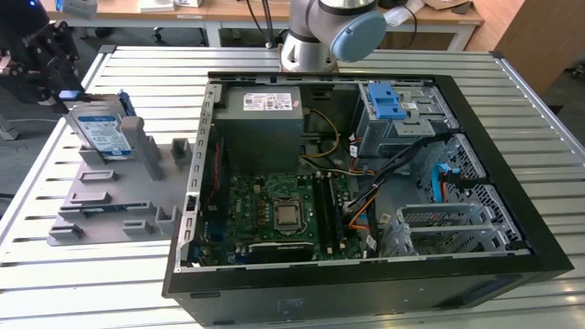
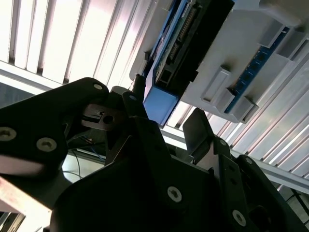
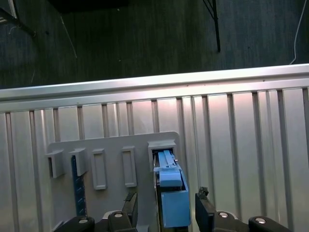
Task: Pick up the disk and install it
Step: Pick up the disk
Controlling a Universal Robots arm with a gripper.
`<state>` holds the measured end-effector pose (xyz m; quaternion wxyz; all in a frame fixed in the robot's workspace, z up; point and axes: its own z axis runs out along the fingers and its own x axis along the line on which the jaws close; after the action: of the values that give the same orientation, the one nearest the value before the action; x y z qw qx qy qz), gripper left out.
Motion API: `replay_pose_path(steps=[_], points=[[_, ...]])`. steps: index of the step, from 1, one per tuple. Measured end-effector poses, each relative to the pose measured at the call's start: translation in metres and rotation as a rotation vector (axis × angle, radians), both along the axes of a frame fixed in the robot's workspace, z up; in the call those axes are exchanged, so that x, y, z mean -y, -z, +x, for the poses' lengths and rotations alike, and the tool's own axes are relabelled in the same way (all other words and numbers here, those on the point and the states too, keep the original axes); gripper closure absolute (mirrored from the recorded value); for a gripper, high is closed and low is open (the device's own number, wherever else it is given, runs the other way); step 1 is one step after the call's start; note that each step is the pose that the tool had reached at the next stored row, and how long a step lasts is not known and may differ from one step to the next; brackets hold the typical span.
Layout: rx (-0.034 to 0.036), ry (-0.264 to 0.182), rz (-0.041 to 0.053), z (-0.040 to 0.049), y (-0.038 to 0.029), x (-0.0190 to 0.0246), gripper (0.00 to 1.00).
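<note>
While the disk (image 1: 98,133) stands on edge in the grey holder (image 1: 101,205) on the table (image 1: 439,62), clear of the open PC case (image 1: 539,253) on the exterior view's left, the tool (image 1: 55,82) hangs at the disk's upper far corner, further to that view's left. First wrist view: looking down the tool, the disk is edge-on, its blue rail (image 3: 174,203) running straight away between the 2 fingers (image 3: 203,210), 1 per broad face, with a slim gap each side. So the tool is spread and straddling, gripping nothing. Second wrist view: same picture, rail end between the fingertips, connector (image 2: 187,19) edge beyond. Disk not yet lifted.
</note>
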<state>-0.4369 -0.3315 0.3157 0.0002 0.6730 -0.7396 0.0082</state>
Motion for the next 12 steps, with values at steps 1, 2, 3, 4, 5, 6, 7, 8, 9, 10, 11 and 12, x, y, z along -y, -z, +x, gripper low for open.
replay_pose_path(steps=[1, 2, 3, 4, 5, 6, 7, 8, 9, 10, 11, 12], points=[[-0.0002, 0.0, -0.0004, -0.0001, 0.0007, -0.0004, 0.41], [-0.0002, 0.0, -0.0007, -0.0001, 0.0014, -0.0007, 0.41], [0.0001, 0.0, -0.0009, -0.0002, 0.0024, -0.001, 0.41], [0.0002, 0.0, -0.0012, -0.0003, 0.0036, -0.0011, 0.41], [0.0002, 0.0, -0.0013, -0.0006, 0.005, -0.0011, 0.41], [0.0003, 0.0, -0.0014, -0.0008, 0.0064, -0.0011, 0.41], [0.0002, 0.0, -0.0016, -0.0008, 0.0077, -0.0012, 0.41], [0.0002, 0.0, -0.0016, -0.0008, 0.009, -0.0012, 0.41], [0.0002, 0.0, -0.0016, -0.0008, 0.0103, -0.0012, 0.41], [0.0003, 0.0, -0.0016, -0.0008, 0.0118, -0.0012, 0.41], [0.0003, -0.001, -0.0016, -0.0008, 0.0132, -0.0012, 0.41], [0.0002, -0.002, -0.0016, -0.0008, 0.0144, -0.0012, 0.41]])
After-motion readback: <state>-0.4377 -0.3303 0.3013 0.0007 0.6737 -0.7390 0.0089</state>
